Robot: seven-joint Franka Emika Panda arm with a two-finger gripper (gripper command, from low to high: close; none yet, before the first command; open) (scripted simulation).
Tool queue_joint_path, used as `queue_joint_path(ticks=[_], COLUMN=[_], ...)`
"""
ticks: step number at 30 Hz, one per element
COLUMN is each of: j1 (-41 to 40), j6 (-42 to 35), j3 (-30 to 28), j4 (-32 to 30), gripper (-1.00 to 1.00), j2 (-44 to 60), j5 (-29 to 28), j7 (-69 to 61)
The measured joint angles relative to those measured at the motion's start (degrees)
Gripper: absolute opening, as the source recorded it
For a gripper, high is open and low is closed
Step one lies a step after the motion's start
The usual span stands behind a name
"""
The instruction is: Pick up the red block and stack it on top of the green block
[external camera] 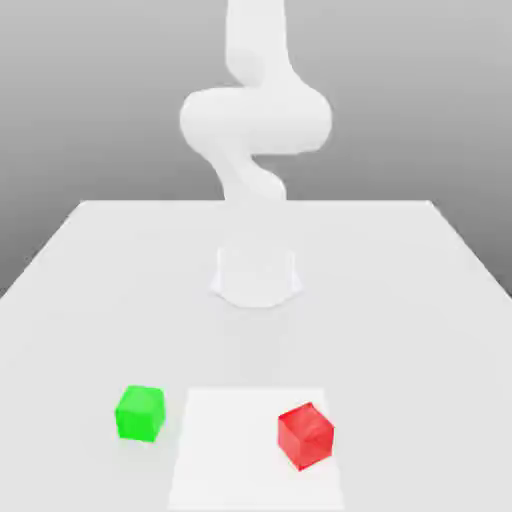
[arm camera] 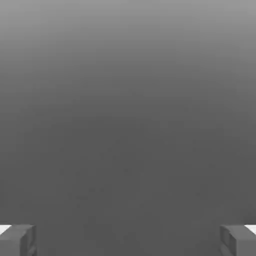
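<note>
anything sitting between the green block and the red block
No object. In the exterior view, the stretch between the green block and the red block holds just the table surface and part of a flat white square patch, on which the red block rests.

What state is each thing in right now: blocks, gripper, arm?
red block: resting on the table, turned at an angle, not held, nothing on it.
green block: resting on the table, apart from the red block, towards the exterior view's left, top bare.
gripper: open, fingers wide apart, nothing between them.
arm: raised behind the blocks, touching neither.
</note>
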Motion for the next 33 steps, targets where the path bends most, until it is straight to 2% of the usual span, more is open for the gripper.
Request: queue_joint_path(ticks=[14,21,27,28,33], j1=[6.8,8.5,8.1,8.1,8.1], j6=[15.0,22.5,32.5,33.4,33.4], j3=[-1.6,-0.9,-0.3,-0.2,-0.2], j4=[-12.1,-18.0,-17.2,-17.0,-17.0], gripper=[0.00,0.00,0.00,-1.00,-1.00], j2=[29.5,43.9,56.4,57.5,57.5], j5=[1.8,0.5,0.9,1.0,0.9], j7=[-14.5,-20.0,-21.1,-21.2,-21.1])
